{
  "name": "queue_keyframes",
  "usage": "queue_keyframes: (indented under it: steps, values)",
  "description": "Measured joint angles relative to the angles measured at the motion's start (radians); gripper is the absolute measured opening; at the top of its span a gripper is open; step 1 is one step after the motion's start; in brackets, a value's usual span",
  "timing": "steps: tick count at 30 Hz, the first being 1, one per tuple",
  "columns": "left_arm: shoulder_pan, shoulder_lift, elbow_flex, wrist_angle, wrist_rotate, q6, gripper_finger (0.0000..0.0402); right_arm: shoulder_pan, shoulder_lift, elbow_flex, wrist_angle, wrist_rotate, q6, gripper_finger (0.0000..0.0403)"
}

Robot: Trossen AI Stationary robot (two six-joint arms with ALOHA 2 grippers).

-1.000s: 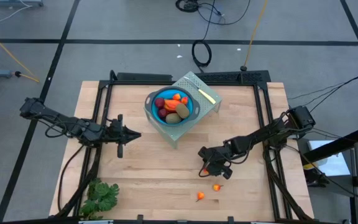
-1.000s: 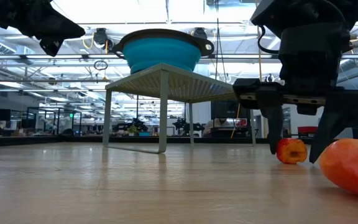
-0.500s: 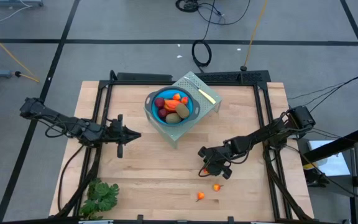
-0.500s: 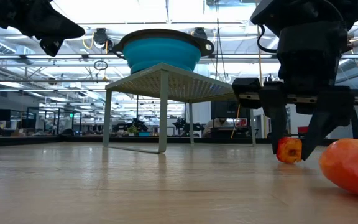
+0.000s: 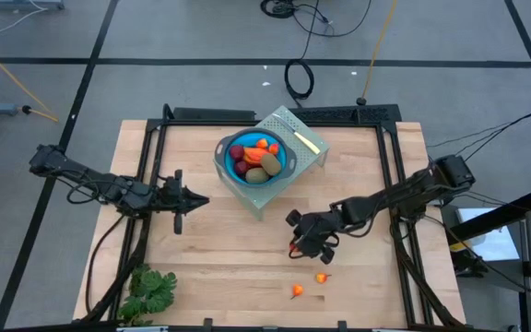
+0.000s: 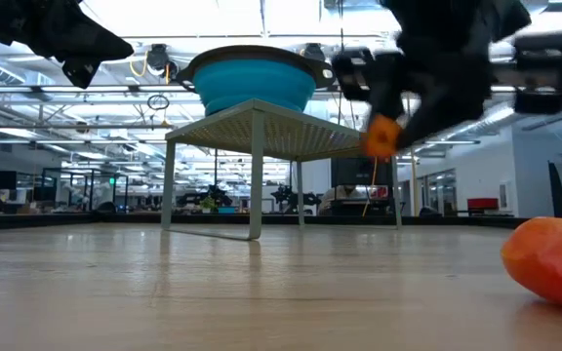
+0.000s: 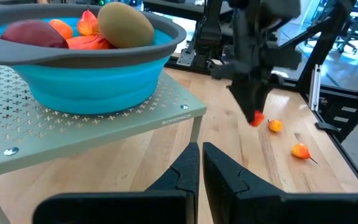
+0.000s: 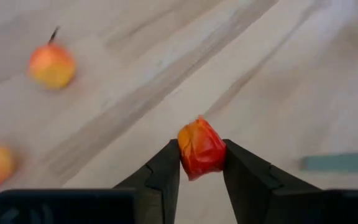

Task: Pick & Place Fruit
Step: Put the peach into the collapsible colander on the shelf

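Lifted off the table since the earlier frame, the right gripper (image 8: 201, 180) is pinching one tiny orange-red fruit (image 8: 201, 148); two more (image 5: 322, 278) (image 5: 296, 291) are lying below. Left gripper (image 7: 201, 167) is hovering clenched, empty.

We look straight down over the worktop (image 5: 247, 258), level from its near edge, wrist views close in, all but the right wrist view sharing the blue bowl (image 5: 251, 159).

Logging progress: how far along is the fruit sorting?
Partly done: several fruits fill the blue collapsible bowl. In hand: the right gripper is shut on a small orange-red fruit, lifted off the table. Left: two small orange fruits on the wooden table.
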Motion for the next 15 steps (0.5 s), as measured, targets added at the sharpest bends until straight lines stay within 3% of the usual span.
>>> queue_keyframes:
  steps: [15]
  values:
    - [-0.001,0.000,0.000,-0.002,0.011,0.012,0.0019,-0.044,-0.122,0.121,0.008,0.023,0.061,0.0102]
